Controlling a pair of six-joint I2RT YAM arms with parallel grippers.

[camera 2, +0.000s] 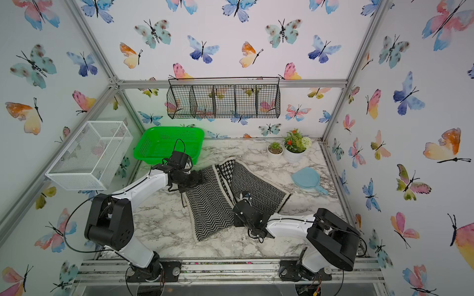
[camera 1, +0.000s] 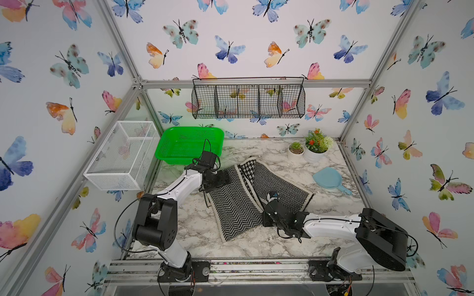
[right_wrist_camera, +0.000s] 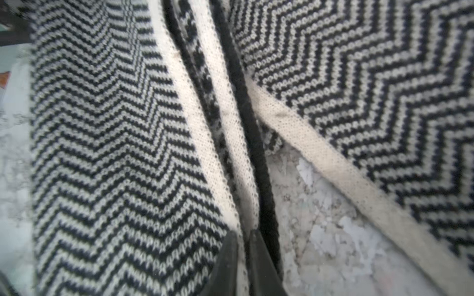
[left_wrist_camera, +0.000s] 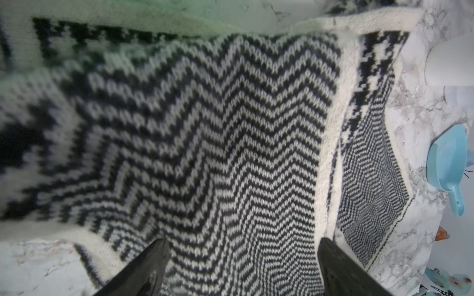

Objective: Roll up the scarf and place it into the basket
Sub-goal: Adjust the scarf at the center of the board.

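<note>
"Where's the scarf (camera 1: 236, 205)?"

"Lying on the table (camera 1: 200, 230), folded into a V. It's near the green basket (camera 1: 179, 144) at the far left corner, not in it."

"And the pincers?"

"The left pincer (left_wrist_camera: 242, 243) is spread wide over the zigzag knit, gripping nothing. The right pincer (right_wrist_camera: 242, 237) is pinched closed on the scarf's cream border."

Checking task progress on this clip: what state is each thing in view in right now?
Black-and-white knitted zigzag scarf: unrolled, lying folded on the marble table.
Bright green plastic lattice basket: empty.
Left gripper: open, above the scarf.
Right gripper: shut on the scarf's cream edge.
White wire-mesh box: empty.
Black wire five-compartment rack: looks empty.
Light blue plastic scoop: lying on the table.
Two potted plants: upright.
</note>
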